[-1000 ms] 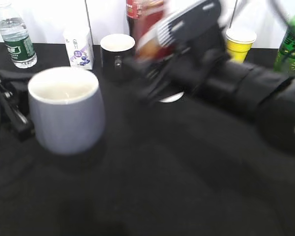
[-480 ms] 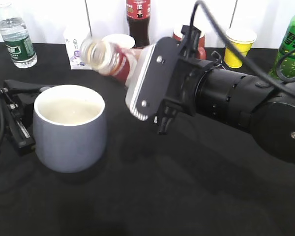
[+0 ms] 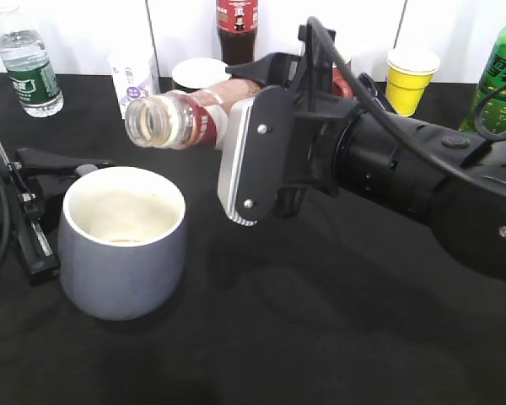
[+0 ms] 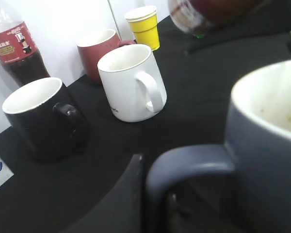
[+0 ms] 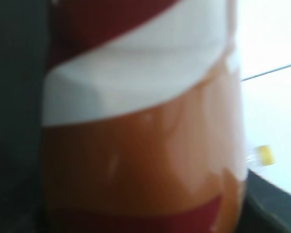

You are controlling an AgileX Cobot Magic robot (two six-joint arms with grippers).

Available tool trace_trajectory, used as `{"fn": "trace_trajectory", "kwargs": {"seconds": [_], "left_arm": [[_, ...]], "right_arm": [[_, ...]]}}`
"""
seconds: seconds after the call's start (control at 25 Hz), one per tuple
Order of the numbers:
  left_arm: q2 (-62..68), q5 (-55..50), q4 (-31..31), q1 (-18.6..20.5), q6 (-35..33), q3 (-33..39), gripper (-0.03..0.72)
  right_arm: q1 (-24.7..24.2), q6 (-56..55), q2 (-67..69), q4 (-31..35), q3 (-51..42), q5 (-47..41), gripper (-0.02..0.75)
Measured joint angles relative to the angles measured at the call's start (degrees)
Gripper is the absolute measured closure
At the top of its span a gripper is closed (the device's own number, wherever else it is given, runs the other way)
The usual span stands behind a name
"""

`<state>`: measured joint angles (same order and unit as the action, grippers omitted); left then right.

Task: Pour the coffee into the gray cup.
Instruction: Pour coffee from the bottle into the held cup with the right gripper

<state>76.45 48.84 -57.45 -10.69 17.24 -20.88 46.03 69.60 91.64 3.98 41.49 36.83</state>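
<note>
The gray cup (image 3: 122,245) is held up above the black table at front left, its cream inside showing. My left gripper (image 3: 51,202) is shut on its loop handle (image 4: 184,162), with one finger (image 4: 131,194) outside the loop and the other inside it. My right gripper (image 3: 236,118) is shut on the coffee bottle (image 3: 185,118) and holds it tilted almost flat. The bottle's clear open neck (image 3: 152,121) points left, just above the cup's far rim. No stream shows. The bottle's label fills the right wrist view (image 5: 140,121) and hides the fingers.
Along the back stand a water bottle (image 3: 27,63), a white carton (image 3: 133,80), a black mug (image 4: 39,119), a cola bottle (image 3: 237,25), a white mug (image 4: 131,82), a red-brown mug (image 4: 97,53), a yellow cup (image 3: 411,78) and a green bottle (image 3: 499,72).
My right gripper has swung the coffee bottle left and tipped it over, its neck now lower and above the cup's rim. The gray cup sits slightly lower in view.
</note>
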Motion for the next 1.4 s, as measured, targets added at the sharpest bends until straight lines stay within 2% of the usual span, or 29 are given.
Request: {"fn": "trace_trajectory", "kwargs": {"seconds": [0.52, 0.72, 1.4], "left_arm": [[0.0, 4.93, 0.0, 0.0, 0.0, 0.0, 0.65], [0.0, 6.48, 0.0, 0.0, 0.0, 0.0, 0.65], [0.0, 6.49, 0.1, 0.0, 0.0, 0.0, 0.65]], "right_arm": [[0.0, 14.32, 0.0, 3.77, 0.0, 5.5, 0.21], [0.04, 17.22, 0.0, 5.79, 0.0, 7.19, 0.21], [0.06, 22.36, 0.0, 5.74, 0.0, 10.56, 0.21]]}}
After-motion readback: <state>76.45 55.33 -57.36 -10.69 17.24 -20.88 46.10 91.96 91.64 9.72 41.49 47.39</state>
